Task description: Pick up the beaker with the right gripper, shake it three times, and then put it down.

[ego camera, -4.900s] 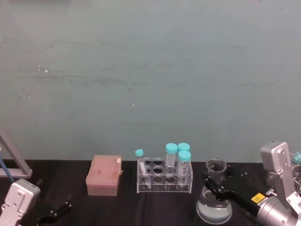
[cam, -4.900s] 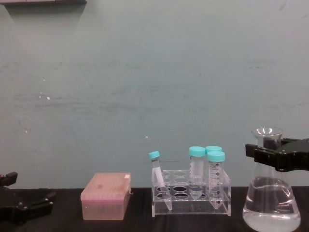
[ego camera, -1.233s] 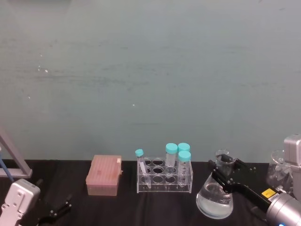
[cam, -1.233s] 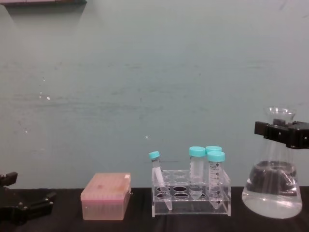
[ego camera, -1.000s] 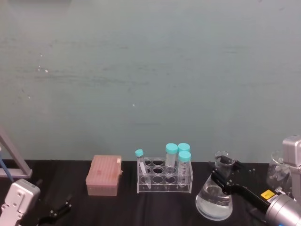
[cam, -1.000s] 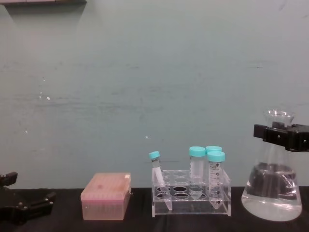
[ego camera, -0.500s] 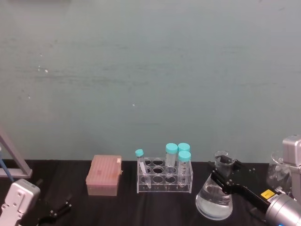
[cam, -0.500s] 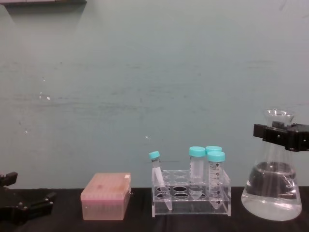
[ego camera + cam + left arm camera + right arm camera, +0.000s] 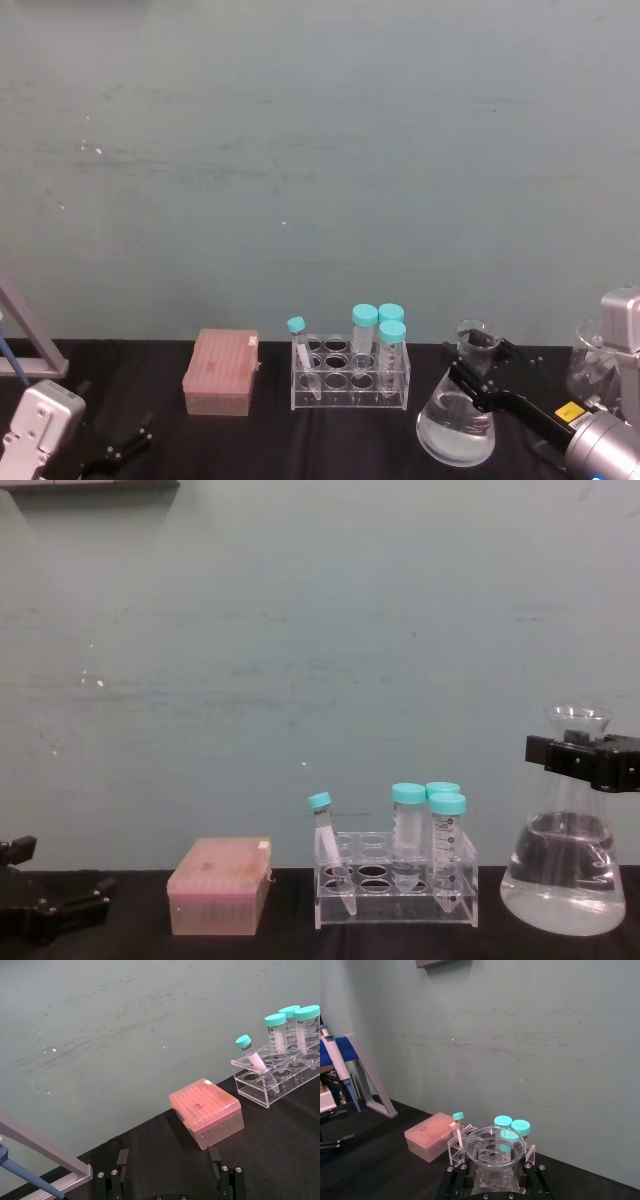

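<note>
Close on the right, the right pincer (image 9: 580, 760) has its flat black jaws pinched on the narrow neck of the beaker (image 9: 562, 880), a clear glass cone with liquid pooled in its wide base, slightly tilted just above the black bench (image 9: 290, 945). The left pincer (image 9: 170, 1185) rests low on the left, fingers spread. Beyond stand a clear plastic rack (image 9: 395, 900) of teal-capped tubes (image 9: 447, 835) and a frosted pink box (image 9: 218, 885), then the scuffed teal wall (image 9: 300, 630).

One beaker (image 9: 562, 880) (neck clamped in the right gripper (image 9: 578, 759)), four teal-capped tubes (image 9: 407, 828), one clear rack (image 9: 395, 902), one pink box (image 9: 218, 885)
</note>
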Motion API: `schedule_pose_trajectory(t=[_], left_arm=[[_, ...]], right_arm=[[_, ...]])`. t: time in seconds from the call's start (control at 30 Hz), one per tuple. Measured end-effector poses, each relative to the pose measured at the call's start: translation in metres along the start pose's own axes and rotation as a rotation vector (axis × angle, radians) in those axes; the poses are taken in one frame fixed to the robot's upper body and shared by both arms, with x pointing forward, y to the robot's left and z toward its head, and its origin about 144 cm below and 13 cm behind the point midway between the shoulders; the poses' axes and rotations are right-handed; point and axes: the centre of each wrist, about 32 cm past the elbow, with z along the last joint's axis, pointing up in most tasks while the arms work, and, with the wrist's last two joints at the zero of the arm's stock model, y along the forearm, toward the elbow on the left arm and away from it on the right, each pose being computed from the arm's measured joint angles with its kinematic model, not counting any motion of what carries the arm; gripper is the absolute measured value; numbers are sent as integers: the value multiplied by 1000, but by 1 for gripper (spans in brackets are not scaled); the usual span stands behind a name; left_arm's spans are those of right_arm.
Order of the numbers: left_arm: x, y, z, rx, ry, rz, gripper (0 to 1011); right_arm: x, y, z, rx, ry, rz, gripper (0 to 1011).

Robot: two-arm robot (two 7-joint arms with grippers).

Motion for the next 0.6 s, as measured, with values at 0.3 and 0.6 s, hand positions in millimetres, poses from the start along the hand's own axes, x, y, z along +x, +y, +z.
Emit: schedule_pose_trajectory(t=[0.3, 0.6], left_arm=[[0, 0, 0, 0, 0, 0, 1000], [0, 0, 0, 0, 0, 0, 1000]], right_arm=[[-1, -1, -12, 29, 399, 19, 458], [-16, 1, -20, 134, 997, 4, 458]])
